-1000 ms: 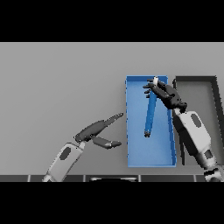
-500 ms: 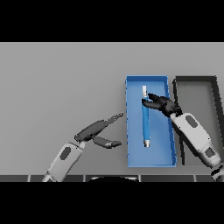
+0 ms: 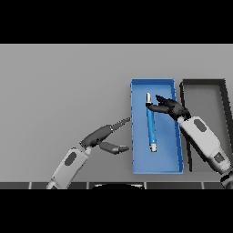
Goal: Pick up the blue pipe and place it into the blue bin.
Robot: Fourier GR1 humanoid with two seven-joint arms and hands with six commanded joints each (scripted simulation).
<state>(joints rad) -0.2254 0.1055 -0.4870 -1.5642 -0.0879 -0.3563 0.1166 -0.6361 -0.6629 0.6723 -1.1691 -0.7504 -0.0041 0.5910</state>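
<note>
Right hand (image 3: 169, 107) reaching in from the right over the blue bin (image 3: 136, 136), fingers loosened and spread, tips lying at the upper part of the blue pipe (image 3: 150, 127) without wrapping round it; whether actually touching cannot be told from the head view. Blue pipe lying inside the blue bin, stretched lengthwise from near the bin's far half toward its near half, pale caps showing at both ends, sitting roughly along the middle of the bin floor, apart from both long walls. Blue bin resting on the grey worktop (image 3: 59, 86), long sides running away from the robot. Dark bin (image 3: 185, 136) standing just beside the blue one on its right, walls nearly meeting, right forearm crossing over the gap between the two. Left hand (image 3: 105, 136) hovering over bare worktop to the left of the blue bin, fingers straight and pointing toward the bin's left wall, thumb held out below them, gripping nothing, fingertips stopping just short of the wall.
</note>
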